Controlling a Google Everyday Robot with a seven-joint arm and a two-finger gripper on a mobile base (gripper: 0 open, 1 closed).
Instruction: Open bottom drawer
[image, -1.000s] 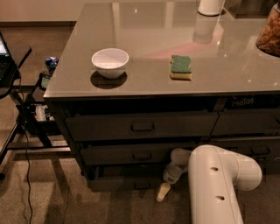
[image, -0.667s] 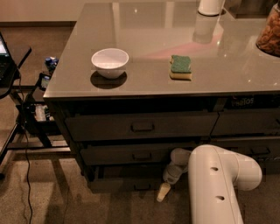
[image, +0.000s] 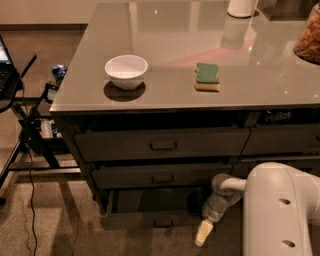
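Observation:
The bottom drawer (image: 150, 219) is the lowest of three wide dark grey fronts in the left stack. It stands pulled out a little toward me, and its shallow dark inside (image: 150, 200) shows above the front panel. Its small handle (image: 162, 223) is at the centre. My gripper (image: 204, 233) hangs low on the grey wrist (image: 220, 200), just beside the right end of the drawer front, with a cream fingertip pointing down at the floor. It is off the handle.
A white bowl (image: 126, 70), a green sponge (image: 207, 76) and a white cylinder (image: 242, 7) sit on the grey countertop (image: 165, 95). My white arm (image: 280, 210) fills the lower right. A narrower drawer stack (image: 282, 140) is at the right. A black stand with cables (image: 30, 130) is at the left.
The arm and gripper have moved right and toward me, and higher. The bottom drawer front sits further out than before.

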